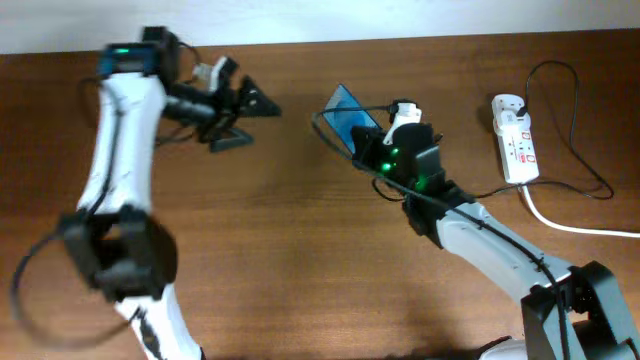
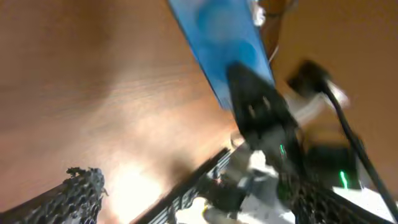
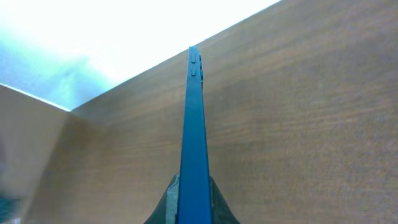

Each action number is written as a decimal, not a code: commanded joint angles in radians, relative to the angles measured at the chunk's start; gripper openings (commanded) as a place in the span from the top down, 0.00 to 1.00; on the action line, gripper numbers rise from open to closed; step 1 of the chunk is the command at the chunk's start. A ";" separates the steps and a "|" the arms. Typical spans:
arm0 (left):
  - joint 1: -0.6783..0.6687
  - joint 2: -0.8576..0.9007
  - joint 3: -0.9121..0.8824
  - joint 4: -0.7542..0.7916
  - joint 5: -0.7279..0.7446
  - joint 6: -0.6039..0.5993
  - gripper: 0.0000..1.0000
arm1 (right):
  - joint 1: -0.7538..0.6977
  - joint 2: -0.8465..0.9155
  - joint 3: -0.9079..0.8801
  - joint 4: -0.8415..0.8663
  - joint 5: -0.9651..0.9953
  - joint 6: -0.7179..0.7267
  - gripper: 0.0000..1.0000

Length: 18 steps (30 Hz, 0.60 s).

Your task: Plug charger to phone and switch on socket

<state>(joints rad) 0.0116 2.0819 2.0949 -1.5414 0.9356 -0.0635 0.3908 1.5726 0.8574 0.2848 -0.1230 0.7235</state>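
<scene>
Across the brown wooden table point(image 1: 300, 250), the white-and-black left arm point(image 1: 125, 150) reaches along the far-left side, and the right arm point(image 1: 490, 240) comes in from the near-right corner toward the middle. Far right lies the white elongated power strip point(image 1: 515, 140) with small red-marked switches. A thick white cord point(image 1: 570, 225) runs from its near end off the right edge.

The slim phone with the bright blue screen point(image 1: 345, 108) is just far of the table's centre, tilted up on edge. The right gripper point(image 1: 374, 137) is clamped on its near-right end, a finger pressed to each face, so that end is hidden. From the right wrist, the phone shows edge-on with its side buttons uppermost. It is held clear of the wood.

The left gripper point(image 1: 255, 118) hangs to the phone's left, jaws spread wide and empty, with bare wood between it and the phone.

A thin black cable point(image 1: 575, 120) loops around the strip's far and right sides. Its connector tip cannot be made out.
</scene>
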 commanded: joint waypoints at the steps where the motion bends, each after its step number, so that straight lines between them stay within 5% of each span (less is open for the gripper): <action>1: 0.058 -0.231 0.029 -0.086 -0.124 0.171 0.04 | -0.040 -0.007 0.012 -0.020 -0.238 0.057 0.96; 5: 0.178 -0.543 0.029 -0.117 -0.315 0.170 0.07 | -0.084 -0.053 0.012 -0.221 -0.398 0.037 0.96; 11: 0.334 -0.994 0.029 -0.117 -0.497 0.138 0.11 | -0.145 -0.345 0.011 -0.653 -0.298 -0.137 0.96; 18: 0.262 -1.425 -0.096 -0.076 -0.995 -0.156 0.02 | -0.163 -0.712 0.011 -0.918 -0.166 -0.171 0.96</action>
<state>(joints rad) 0.3424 0.7456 2.0979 -1.6474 0.2111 -0.0753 0.2314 0.9539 0.8520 -0.5999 -0.3286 0.5911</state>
